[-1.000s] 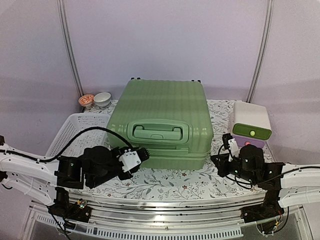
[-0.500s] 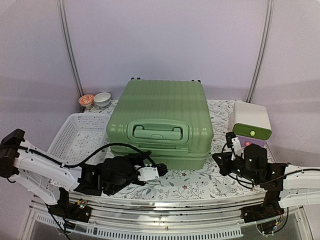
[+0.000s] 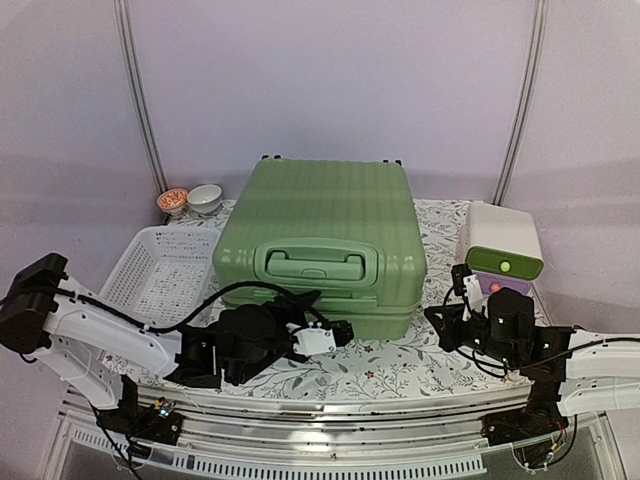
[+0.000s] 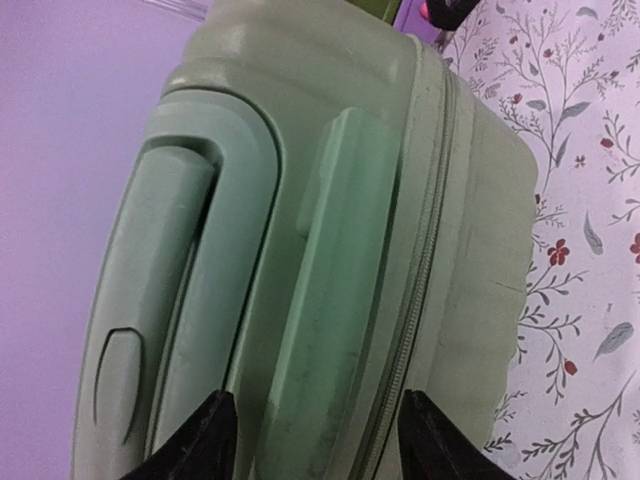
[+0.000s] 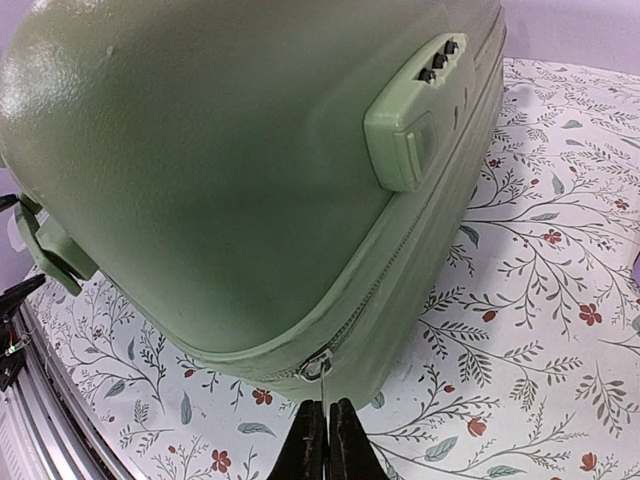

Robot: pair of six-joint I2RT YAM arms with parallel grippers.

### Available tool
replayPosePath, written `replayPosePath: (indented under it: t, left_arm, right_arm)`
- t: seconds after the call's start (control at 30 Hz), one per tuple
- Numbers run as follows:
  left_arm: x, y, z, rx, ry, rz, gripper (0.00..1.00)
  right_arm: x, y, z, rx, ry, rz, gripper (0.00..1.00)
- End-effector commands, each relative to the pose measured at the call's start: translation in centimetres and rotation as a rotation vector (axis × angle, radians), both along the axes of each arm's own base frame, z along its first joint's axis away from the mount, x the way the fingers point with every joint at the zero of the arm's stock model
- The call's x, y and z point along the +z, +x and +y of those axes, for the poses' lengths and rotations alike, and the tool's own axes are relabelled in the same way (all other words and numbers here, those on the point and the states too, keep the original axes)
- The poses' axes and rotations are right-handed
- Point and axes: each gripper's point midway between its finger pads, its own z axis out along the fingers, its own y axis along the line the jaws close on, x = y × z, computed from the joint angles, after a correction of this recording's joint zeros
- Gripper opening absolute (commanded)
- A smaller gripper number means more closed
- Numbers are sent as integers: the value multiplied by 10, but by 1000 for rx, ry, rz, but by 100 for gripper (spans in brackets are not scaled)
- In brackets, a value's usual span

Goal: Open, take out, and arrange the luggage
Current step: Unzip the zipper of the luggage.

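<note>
The luggage (image 3: 320,215), a large light-green ribbed suitcase, lies flat and closed on the floral cloth, its handle (image 3: 315,265) facing me. My left gripper (image 3: 338,332) sits low at the front face, just below the handle. In the left wrist view its jaws (image 4: 318,445) stand open across the luggage (image 4: 340,200) front ridge and zipper line, gripping nothing. My right gripper (image 3: 440,318) is at the front right corner. In the right wrist view it (image 5: 320,440) is shut on the thin zipper pull (image 5: 318,368) of the luggage (image 5: 220,150), below the combination lock (image 5: 415,120).
A white perforated basket (image 3: 160,265) lies left of the suitcase, with two small bowls (image 3: 190,198) behind it. A white, green and purple box (image 3: 500,250) stands on the right, just behind my right arm. A metal rail runs along the near table edge.
My left arm has moved a little right along the suitcase front, from below the left part of the handle to below its middle, and its jaws have opened wider. The right arm has barely moved.
</note>
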Motion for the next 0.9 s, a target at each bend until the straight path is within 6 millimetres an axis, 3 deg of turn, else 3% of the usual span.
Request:
replayPosePath:
  t: [0.0,0.33,0.5,0.67,0.87]
  left_arm:
    - [1,15,-6,27,25,-47,58]
    - [7,47,-8,165,62,-171,54]
    - [15,53,-6,194,44,-205,41]
    - [17,50,-2,181,62,-213,18]
    - [25,39,10,179,36,-218,13]
  right_arm:
    - [0,4,-5,-23,-3,-16,4]
    - [1,4,-5,-17,-6,-18,4]
    - [1,4,-5,-20,-17,-15,4]
    - [0,5,-6,-28,-26,-14,3]
    - [3,9,-16,-83,-35,-22,3]
